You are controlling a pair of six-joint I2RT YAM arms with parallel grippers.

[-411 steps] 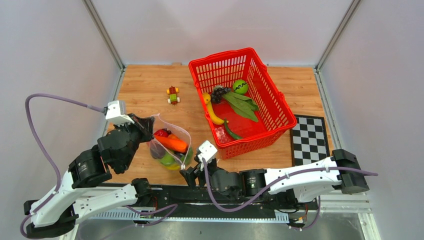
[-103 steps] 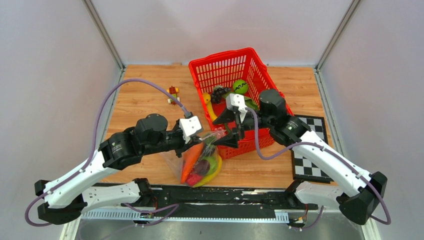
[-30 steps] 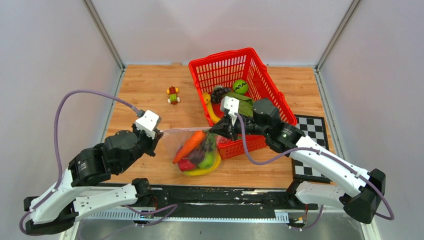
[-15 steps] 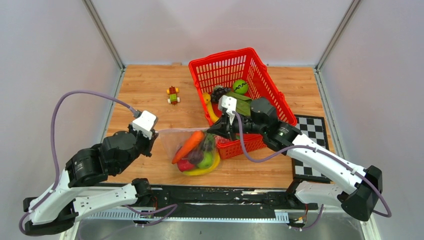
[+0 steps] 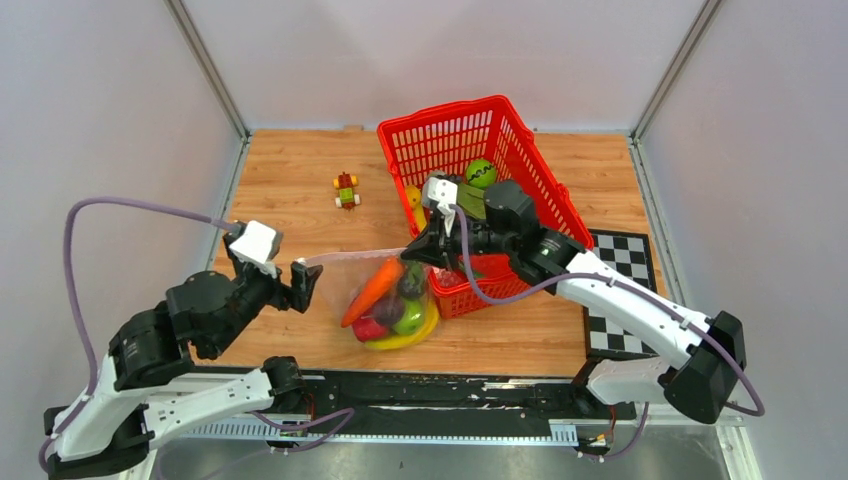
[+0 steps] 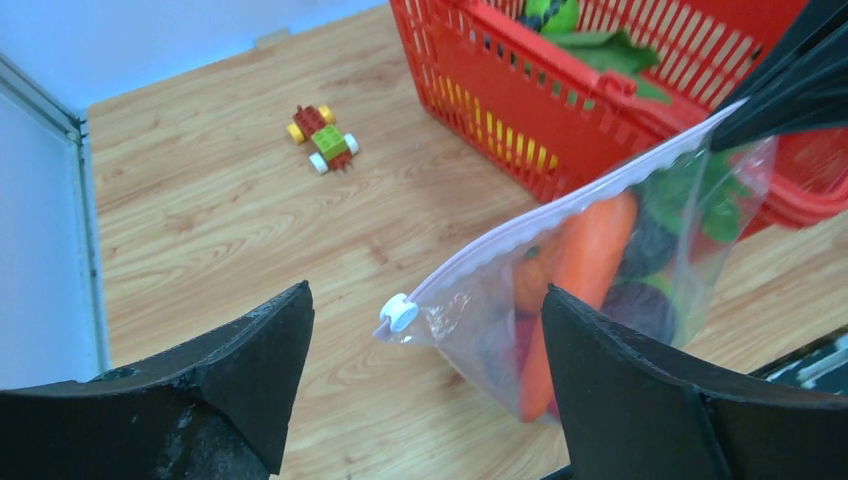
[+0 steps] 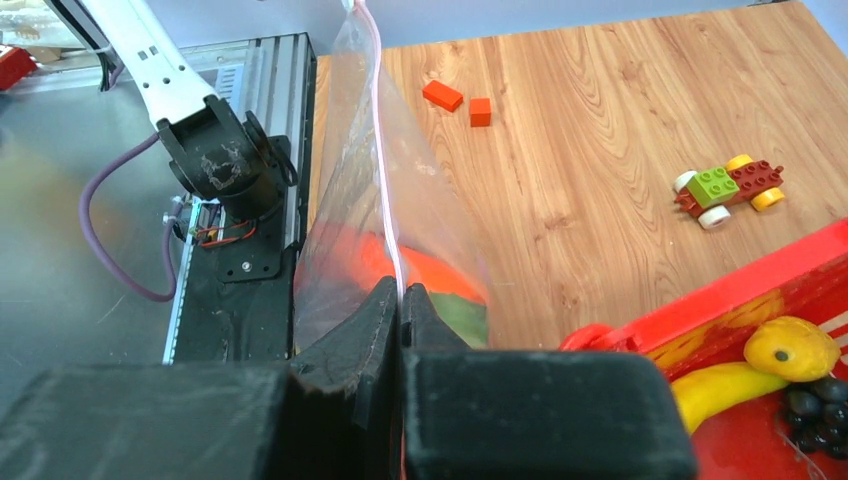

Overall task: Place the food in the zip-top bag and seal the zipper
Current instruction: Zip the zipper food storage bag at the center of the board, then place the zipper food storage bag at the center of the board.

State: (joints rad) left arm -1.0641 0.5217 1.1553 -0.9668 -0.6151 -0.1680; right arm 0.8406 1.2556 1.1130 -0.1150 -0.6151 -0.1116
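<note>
We see the left gripper [image 5: 303, 285] with its 2 fingers spread wide and holding nothing, just beside the bag [image 5: 385, 300] at its 9 o'clock. The white slider [image 6: 402, 313] sits at the bag's left corner, between those fingers but apart from both.

The right gripper [image 5: 408, 255] is pressed together, pinching the zipper [image 6: 560, 215] at the bag's 1 o'clock corner. The pink strip runs as 1 line from that grip to the slider.

The bag hangs from this grip, with its lower end on the table [image 5: 290, 190]. Inside it we make out a carrot [image 5: 368, 292] among red, green, yellow and purple food.

The red basket [image 5: 440, 140] stands at 1 o'clock of the bag and holds a small watermelon and a banana [image 7: 760, 370]. A toy block car [image 5: 346, 189] lies at 11 o'clock.
</note>
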